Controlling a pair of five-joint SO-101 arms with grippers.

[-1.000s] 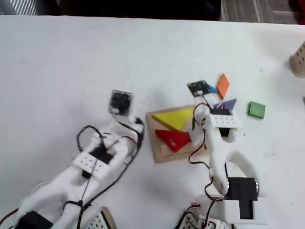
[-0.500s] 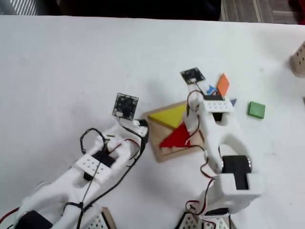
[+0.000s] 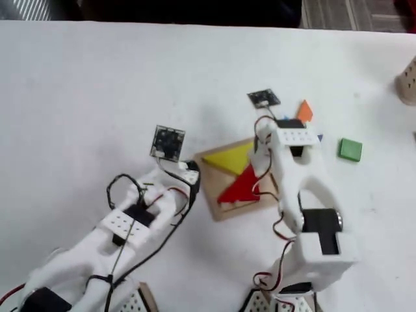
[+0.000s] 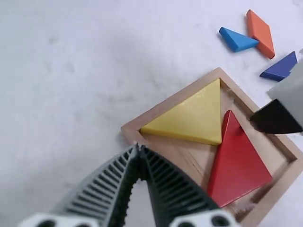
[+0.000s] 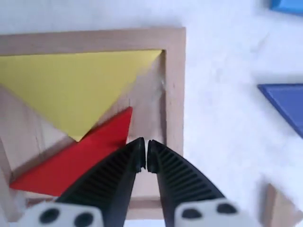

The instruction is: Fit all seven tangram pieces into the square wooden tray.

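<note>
The square wooden tray [image 3: 221, 209] lies turned at an angle in the middle of the table, with a yellow triangle [image 3: 231, 158] and a red triangle [image 3: 242, 186] inside. My left gripper [image 4: 140, 149] is shut, its tips at the tray's rim [image 4: 130, 130] near the yellow triangle [image 4: 191, 116]. My right gripper [image 5: 145, 152] is shut and empty over the tray floor, just beside the red triangle's tip [image 5: 120, 124]. Outside the tray lie an orange parallelogram [image 3: 304, 112], a light blue triangle [image 4: 236, 40], a dark blue triangle [image 4: 281, 68] and a green square [image 3: 350, 149].
A pegged wooden block [image 3: 408, 81] stands at the table's right edge. Another wooden piece [image 3: 146, 298] sits by the left arm's base. Wide bare white table lies to the left and behind the tray.
The right arm shifted a little over the tray. The red triangle turned from lying under the yellow one to standing along its side, and the tray rotated a little. The left gripper closed in on the tray's edge.
</note>
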